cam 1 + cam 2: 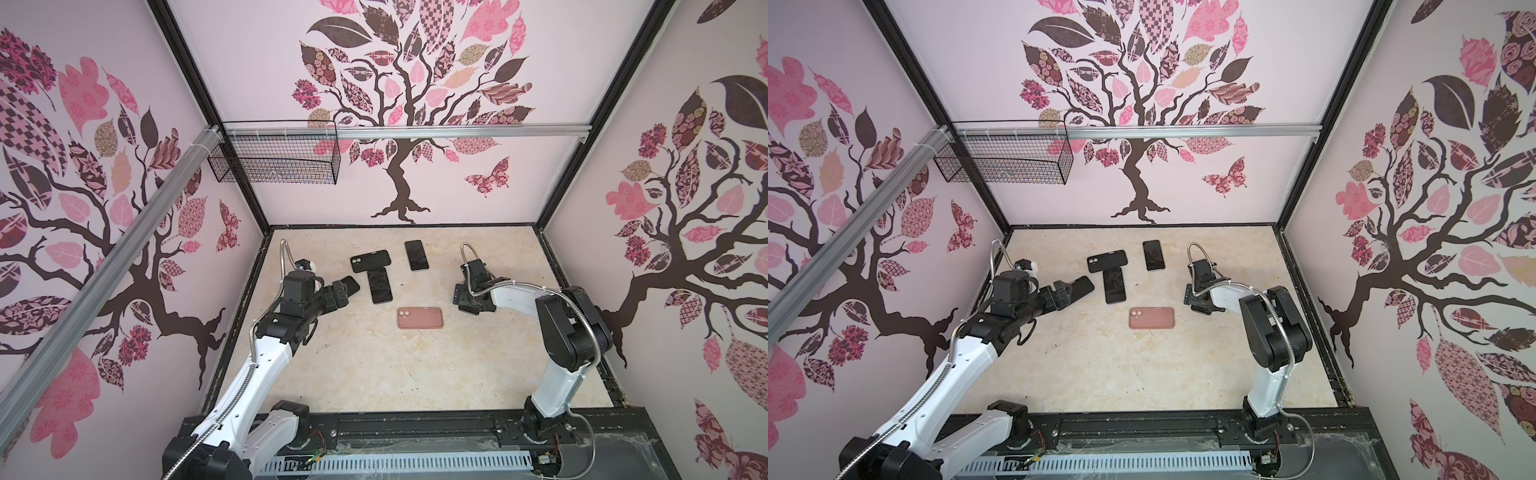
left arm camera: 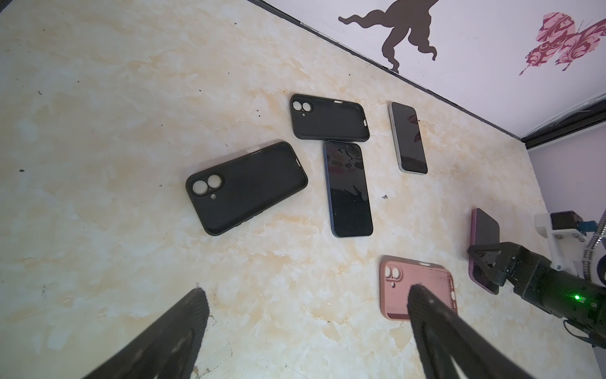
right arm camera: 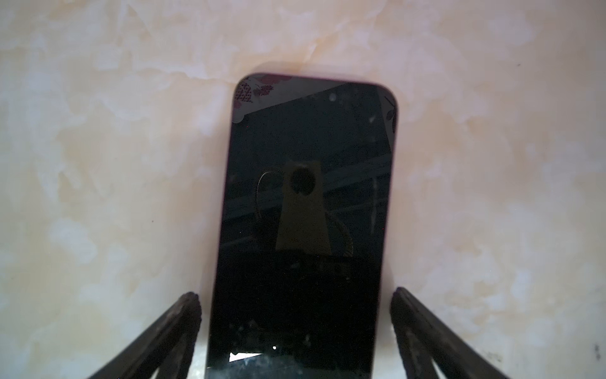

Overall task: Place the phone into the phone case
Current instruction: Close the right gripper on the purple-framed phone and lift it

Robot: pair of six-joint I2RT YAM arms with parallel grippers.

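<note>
**Right jaws straddle the purple phone, not yet closed on it**

The purple phone (image 3: 305, 213) lies flat, screen up, on the marble-look tabletop (image 1: 374, 374). The right jaws stand wide on either side of its long edges, with a sliver of gap showing on at least one side. The left jaws hang wide and empty, short of a black case (image 2: 246, 187). The phone looks stiff, glass-faced, slick and thin-edged, so it is best pinched low across its long sides, near mid-length so it does not tip. The pink case (image 1: 419, 318) lies nearby, apparently open side up. It looks soft and light and would likely skate under a push, so it wants bracing.
</note>
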